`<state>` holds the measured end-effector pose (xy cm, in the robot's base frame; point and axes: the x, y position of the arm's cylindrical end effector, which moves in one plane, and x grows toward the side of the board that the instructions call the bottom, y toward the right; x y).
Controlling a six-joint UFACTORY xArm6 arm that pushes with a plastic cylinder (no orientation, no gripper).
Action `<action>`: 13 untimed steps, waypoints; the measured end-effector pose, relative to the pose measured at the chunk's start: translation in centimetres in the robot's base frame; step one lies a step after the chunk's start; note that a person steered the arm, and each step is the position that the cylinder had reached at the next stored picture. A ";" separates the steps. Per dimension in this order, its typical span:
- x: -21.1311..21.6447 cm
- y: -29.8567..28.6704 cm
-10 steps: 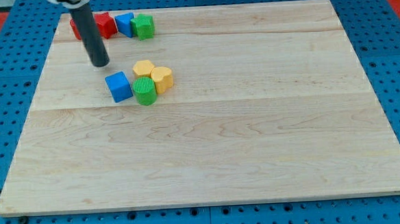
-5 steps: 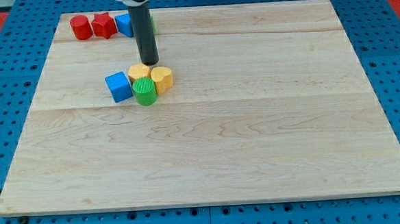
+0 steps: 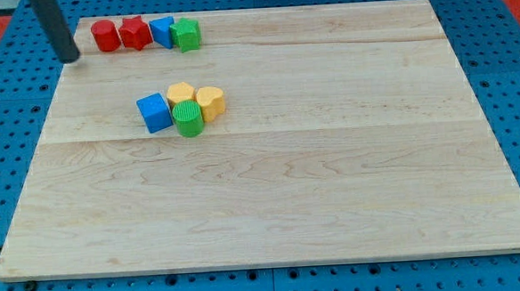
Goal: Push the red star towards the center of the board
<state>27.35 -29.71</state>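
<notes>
wooden board on a blue pegboard. top-left row, touching: red cylinder, red star, blue block, green block. below them a cluster: blue cube, green cylinder, two yellow blocks. my tip, a bare rod grasping nothing, stands left of the red cylinder, apart from it. no legible writing.

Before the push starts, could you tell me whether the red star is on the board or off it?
On the board. The red star sits in the row along the view's top edge, between a red cylinder and a blue block; my tip stands apart, to their left.
</notes>
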 end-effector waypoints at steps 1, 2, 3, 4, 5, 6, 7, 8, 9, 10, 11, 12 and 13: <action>-1.9 -0.7; -2.7 2.6; -3.5 7.0; -3.5 5.9; -5.8 5.6; -7.0 6.3; -4.2 9.9; -4.1 14.6; -3.5 17.7; -1.0 19.4; 0.4 19.4; 2.8 19.5; 4.1 20.9</action>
<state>31.41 -8.79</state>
